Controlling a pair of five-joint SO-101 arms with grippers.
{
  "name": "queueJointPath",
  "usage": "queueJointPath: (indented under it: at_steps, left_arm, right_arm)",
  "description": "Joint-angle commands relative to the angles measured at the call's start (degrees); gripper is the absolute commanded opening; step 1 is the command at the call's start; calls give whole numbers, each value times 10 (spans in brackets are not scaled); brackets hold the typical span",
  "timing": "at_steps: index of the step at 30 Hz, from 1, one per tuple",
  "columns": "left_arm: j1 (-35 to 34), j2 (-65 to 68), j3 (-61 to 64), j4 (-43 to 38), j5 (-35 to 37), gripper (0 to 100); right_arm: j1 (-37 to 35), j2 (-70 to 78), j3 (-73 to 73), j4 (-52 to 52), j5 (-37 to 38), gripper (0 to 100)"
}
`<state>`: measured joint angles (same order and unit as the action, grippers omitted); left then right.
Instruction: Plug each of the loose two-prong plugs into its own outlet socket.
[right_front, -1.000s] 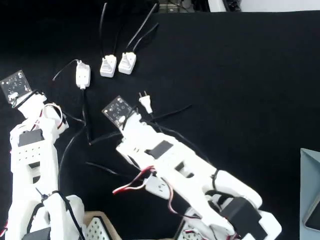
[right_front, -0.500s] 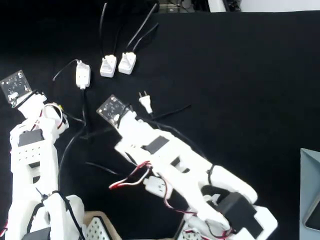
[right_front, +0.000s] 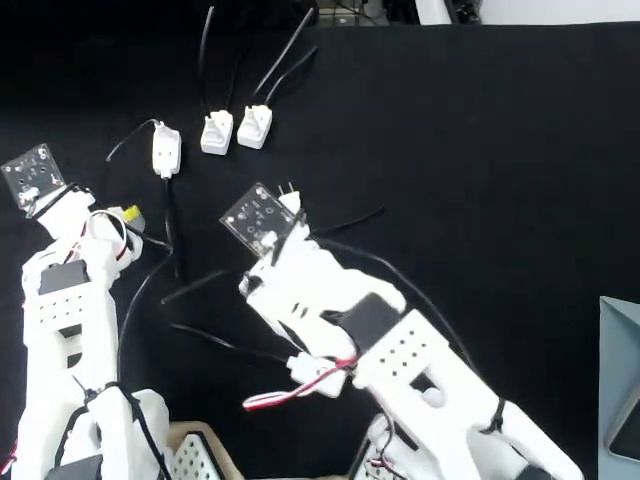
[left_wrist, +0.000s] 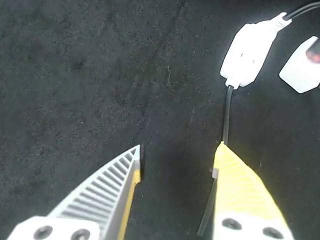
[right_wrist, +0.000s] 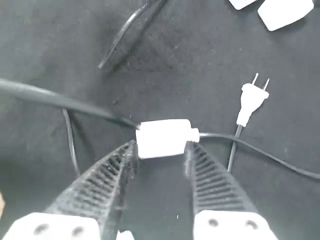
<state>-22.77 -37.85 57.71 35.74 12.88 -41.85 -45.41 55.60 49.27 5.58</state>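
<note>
The right end effector (right_wrist: 160, 146), in the middle of the high view, is closing on a white block (right_wrist: 162, 138) that has a cord at each end. The left end effector (left_wrist: 179, 147), at the left side, has its fingers apart over the black bench (right_front: 480, 150). The loose plug (right_wrist: 251, 97) lies flat just beside the white block. Farther up, two white sockets (right_front: 217, 132) sit side by side in the upper left. A third socket (right_front: 165, 150) lies left of them.
</note>
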Motion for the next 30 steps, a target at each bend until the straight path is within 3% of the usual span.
queueJointPath:
  at_steps: [1, 9, 14, 30]
  left_arm:
    - [-10, -17, -3, -9, 5, 238]
    - [-89, -18, -13, -9, 76, 238]
    - [-96, -18, -13, -9, 78, 238]
    - [-113, -18, -13, -9, 78, 238]
  right_arm:
    - [7, -14, 25, -13, -5, 18]
    - [8, 105, 58, -87, -4, 12]
    - [40, 211, 36, -148, -1, 12]
    - [67, 545, -291, -152, -4, 12]
